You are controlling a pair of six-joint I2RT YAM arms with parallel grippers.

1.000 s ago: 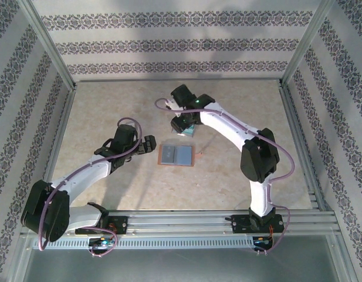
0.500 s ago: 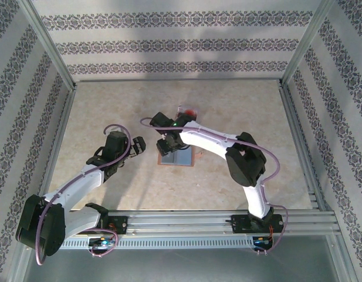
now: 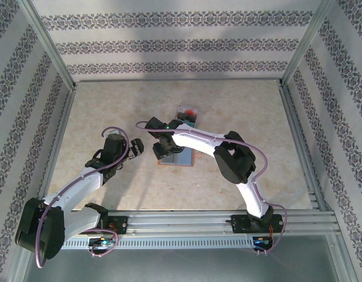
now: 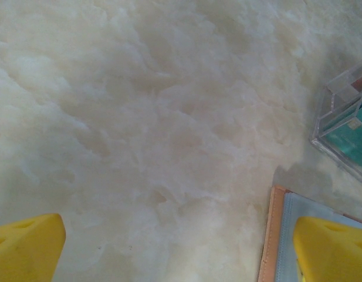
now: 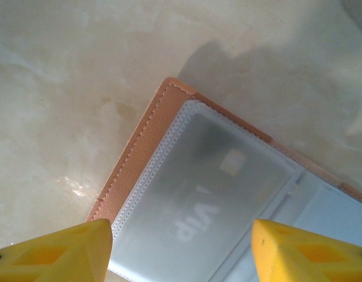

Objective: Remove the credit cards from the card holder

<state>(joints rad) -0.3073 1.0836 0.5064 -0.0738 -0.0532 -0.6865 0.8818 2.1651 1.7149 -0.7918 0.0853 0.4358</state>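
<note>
Brown leather-look card holder lies opened flat, blue-grey inside up, about mid-bench. One card marked VIP sits under the clear pocket at the holder's left end, so I judge extraction not finished. A small teal-and-red piece lies apart toward the far edge; possibly a card already out, cannot confirm. Other pocket's contents not readable.

Right gripper hangs directly above the holder's left panel, fingers spread either side of the VIP pocket, clamping nothing. Left gripper is jaws wide, over bare bench just beside the holder's left edge, one fingertip overlapping it in the left wrist view.
</note>
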